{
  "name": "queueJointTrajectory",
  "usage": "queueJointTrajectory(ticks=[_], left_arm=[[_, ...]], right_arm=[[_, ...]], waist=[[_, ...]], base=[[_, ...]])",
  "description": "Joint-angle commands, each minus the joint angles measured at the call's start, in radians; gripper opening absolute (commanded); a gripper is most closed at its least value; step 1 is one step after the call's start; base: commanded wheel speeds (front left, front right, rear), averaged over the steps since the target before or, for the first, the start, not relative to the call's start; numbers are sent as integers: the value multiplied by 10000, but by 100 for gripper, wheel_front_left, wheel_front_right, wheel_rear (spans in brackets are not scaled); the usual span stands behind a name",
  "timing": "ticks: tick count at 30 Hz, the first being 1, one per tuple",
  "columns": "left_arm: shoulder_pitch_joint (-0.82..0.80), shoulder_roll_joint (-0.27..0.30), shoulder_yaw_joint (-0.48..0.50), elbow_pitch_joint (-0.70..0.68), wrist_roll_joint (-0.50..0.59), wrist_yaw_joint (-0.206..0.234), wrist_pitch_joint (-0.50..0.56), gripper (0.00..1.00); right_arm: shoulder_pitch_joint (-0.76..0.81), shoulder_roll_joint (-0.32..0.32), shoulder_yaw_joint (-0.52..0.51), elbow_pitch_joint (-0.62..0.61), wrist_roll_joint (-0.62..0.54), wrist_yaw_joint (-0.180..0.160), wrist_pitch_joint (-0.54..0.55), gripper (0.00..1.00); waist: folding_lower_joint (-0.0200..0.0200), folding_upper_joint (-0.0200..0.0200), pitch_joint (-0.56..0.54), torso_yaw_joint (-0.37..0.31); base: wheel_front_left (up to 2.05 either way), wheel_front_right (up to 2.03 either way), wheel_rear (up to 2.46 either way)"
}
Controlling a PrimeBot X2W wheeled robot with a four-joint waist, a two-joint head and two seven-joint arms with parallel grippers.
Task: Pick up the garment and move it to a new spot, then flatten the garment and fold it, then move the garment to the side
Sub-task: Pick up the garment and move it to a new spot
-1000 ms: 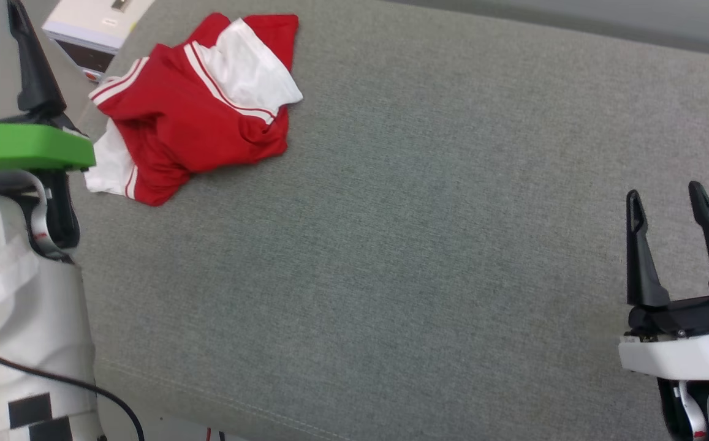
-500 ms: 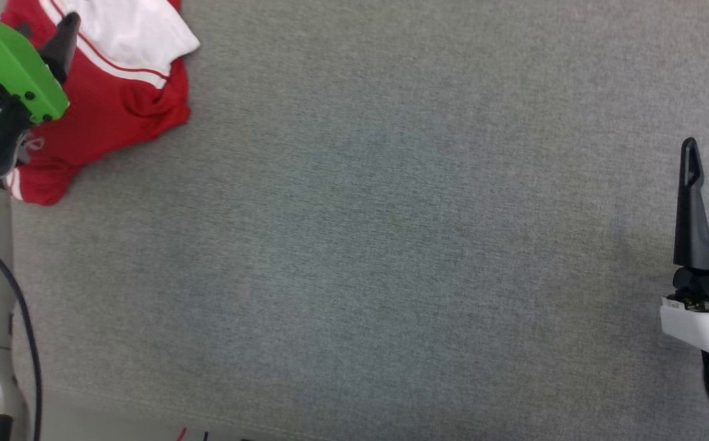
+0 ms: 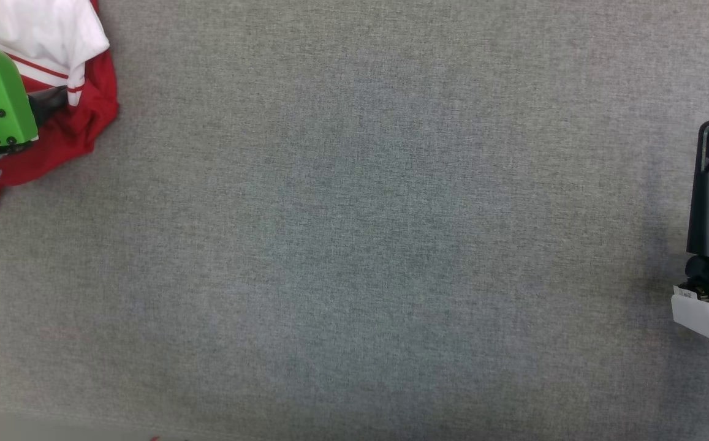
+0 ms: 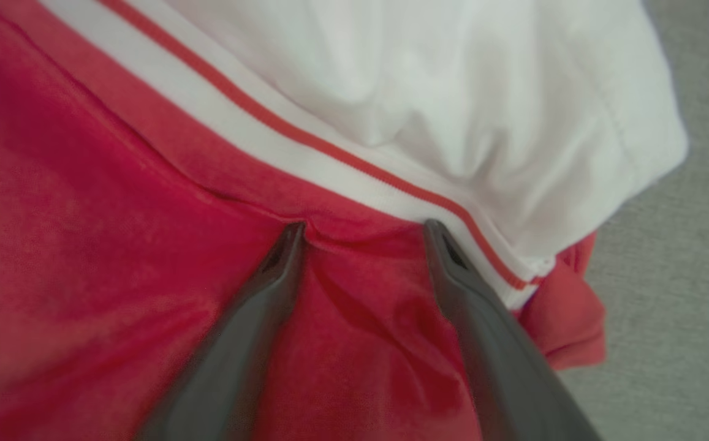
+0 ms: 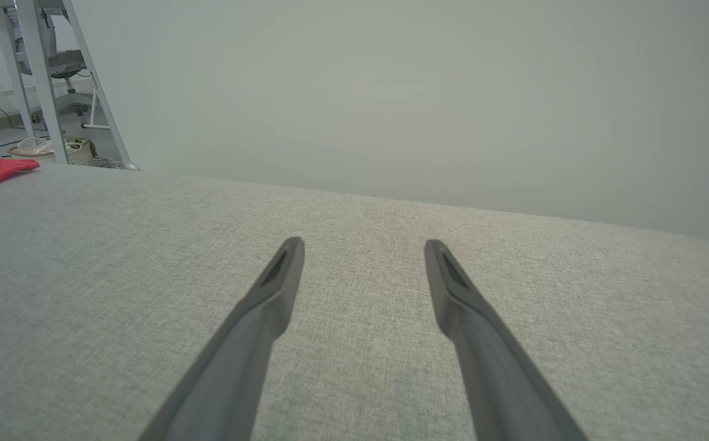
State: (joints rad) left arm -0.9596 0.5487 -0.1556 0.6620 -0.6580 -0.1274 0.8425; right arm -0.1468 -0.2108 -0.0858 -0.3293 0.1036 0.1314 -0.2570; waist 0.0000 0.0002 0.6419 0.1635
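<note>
Presses spread L gripper [image 4: 363,226] tips into crumpled garment [image 4: 115,214]; holds R gripper [image 5: 363,244] spread too, over grey cushion [image 5: 115,257], well apart.

Left gripper [image 4: 363,226], right gripper [image 5: 363,243]: jaws spread

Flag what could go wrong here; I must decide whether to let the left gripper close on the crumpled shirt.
1. The left gripper, open, presses its tips into the garment beside the striped trim; closing may pinch several bunched layers, lifting a wad.
2. The right gripper hangs open over bare grey cushion, far away; a one-handed carry may drag fabric.
</note>
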Motion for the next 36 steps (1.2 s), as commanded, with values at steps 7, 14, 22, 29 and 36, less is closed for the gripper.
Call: queueJointTrajectory(ticks=[7,14,22,29,36], left_arm=[[461,-170,-956,223,211,-32,-456,0],[-93,342,-1820,-361,283,-32,-1815,0],[-758,940,-3471,-1541,197,-32,-3080,0],[-1518,767,-5199,-2698,150,-32,-3548,0],[-2246,-23,-7099,-3299,-123,-32,-3906,0]], right_arm=[[2,68,-64,121,163,-7,-47,100],[275,327,19,345,240,-7,-47,100],[779,783,20,646,278,-7,-47,100],[1021,1135,-101,761,325,-7,-47,100],[954,1379,-54,875,365,-7,-47,100]], waist=[[0,-2,-350,15],[0,-2,-1398,142],[0,-2,-2650,144],[0,-2,-3284,-186],[0,-2,-3533,-919]], base=[[0,0,0],[0,0,0],[0,0,0],[0,0,0],[0,0,0]])
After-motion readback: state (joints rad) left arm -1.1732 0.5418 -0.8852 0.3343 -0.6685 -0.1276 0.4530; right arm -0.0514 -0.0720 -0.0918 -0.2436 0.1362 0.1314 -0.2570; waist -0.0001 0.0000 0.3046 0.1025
